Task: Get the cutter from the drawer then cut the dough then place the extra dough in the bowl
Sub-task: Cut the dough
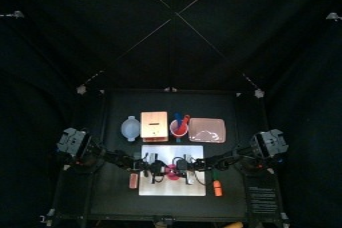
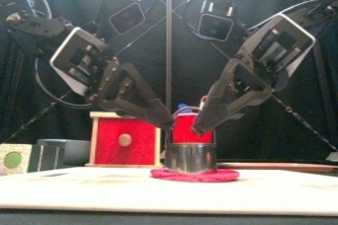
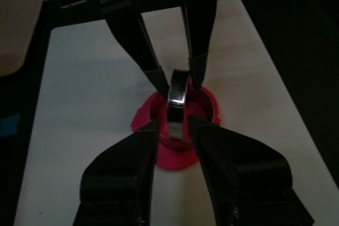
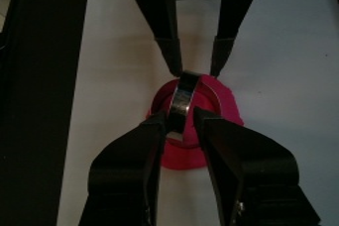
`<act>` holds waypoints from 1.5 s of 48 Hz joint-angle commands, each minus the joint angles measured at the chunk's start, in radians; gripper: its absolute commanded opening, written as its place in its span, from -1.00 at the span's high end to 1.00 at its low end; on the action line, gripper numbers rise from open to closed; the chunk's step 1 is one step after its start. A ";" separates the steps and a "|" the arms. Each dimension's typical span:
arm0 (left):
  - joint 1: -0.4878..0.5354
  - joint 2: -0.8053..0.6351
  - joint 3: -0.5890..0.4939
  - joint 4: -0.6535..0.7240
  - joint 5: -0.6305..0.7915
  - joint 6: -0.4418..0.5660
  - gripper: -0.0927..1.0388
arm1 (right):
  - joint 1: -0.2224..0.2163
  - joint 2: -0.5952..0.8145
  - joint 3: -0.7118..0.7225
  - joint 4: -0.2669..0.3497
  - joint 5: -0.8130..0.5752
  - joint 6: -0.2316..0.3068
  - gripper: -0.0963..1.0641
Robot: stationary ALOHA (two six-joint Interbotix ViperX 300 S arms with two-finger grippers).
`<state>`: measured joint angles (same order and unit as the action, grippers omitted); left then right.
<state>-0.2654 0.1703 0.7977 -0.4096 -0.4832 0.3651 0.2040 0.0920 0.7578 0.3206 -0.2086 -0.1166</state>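
Note:
A round metal cutter [image 2: 192, 157] stands on a flat pink-red dough [image 2: 196, 176] in the middle of the white cutting board [image 2: 79, 191]. Both grippers meet over it. My left gripper [image 2: 168, 120] comes down from the left and my right gripper [image 2: 211, 120] from the right. In the left wrist view the cutter [image 3: 176, 93] shows from above, and my left gripper [image 3: 179, 126] is open around its handle strap above the dough [image 3: 185, 151]. In the right wrist view my right gripper [image 4: 183, 119] is open around the cutter [image 4: 187, 93] in the same way.
Behind the board stand the pale wooden box [image 1: 155, 125] with its red drawer front [image 2: 123, 140], the blue-grey bowl [image 1: 130, 127] to its left, a red cup [image 1: 178, 125] and the pink tray [image 1: 209, 132] to its right.

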 commanded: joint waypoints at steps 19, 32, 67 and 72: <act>0.003 0.017 0.011 -0.002 -0.011 0.002 -0.39 | -0.023 -0.037 -0.058 -0.006 0.060 0.002 -0.35; 0.014 0.071 -0.008 -0.002 -0.035 0.003 -0.27 | -0.035 -0.038 -0.106 -0.005 0.138 0.003 -0.35; 0.009 0.094 -0.028 0.006 -0.043 0.005 -0.06 | -0.038 -0.031 -0.124 0.005 0.204 0.023 -0.33; 0.009 0.109 -0.034 0.006 -0.031 0.003 -0.06 | -0.038 -0.029 -0.124 0.005 0.202 0.026 -0.33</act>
<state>-0.2546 0.2807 0.7915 -0.4065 -0.5170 0.3682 0.1703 0.0920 0.6535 0.3267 -0.0031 -0.0920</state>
